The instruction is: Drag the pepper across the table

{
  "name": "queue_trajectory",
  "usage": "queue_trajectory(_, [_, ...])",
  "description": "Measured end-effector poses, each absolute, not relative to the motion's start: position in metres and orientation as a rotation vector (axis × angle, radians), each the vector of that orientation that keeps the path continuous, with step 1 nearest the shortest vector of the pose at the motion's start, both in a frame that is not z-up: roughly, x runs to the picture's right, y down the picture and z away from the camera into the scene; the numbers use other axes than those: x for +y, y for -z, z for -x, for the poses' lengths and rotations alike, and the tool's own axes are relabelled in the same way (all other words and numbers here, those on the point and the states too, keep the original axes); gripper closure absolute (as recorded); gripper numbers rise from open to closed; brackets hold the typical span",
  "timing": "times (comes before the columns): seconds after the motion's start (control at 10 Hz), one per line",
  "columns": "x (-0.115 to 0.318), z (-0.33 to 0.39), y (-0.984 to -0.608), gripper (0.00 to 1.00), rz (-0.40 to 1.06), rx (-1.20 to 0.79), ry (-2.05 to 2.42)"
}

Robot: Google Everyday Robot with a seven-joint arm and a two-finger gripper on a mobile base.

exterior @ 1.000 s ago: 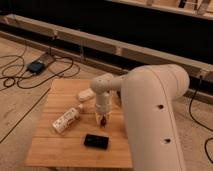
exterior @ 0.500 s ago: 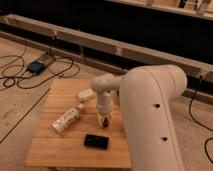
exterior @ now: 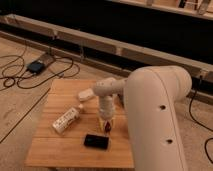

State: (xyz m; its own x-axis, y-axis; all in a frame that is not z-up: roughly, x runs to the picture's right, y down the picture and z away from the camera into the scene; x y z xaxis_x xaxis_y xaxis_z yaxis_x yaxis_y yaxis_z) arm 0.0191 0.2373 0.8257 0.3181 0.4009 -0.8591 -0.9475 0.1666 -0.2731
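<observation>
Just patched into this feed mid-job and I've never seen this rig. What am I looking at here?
The big white shape on the right is the robot's single arm. It bends down to its gripper, low over the wooden table. There is one camera, looking down at the table past the arm. The small dark red thing at the gripper's tip is the pepper; it is gripped. Also on the table: a white labelled bottle lying on its side, a black phone, and a small white object behind.
</observation>
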Motion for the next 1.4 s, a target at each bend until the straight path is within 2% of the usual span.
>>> queue_trajectory(1.2, [0.306, -0.063, -0.761, 1.0, 0.989, 0.81, -1.193])
queue_trajectory(1.3, [0.31, -0.065, -0.758, 0.99, 0.995, 0.817, -1.19])
queue_trajectory(1.4, [0.314, -0.068, -0.755, 0.92, 1.002, 0.828, -1.188])
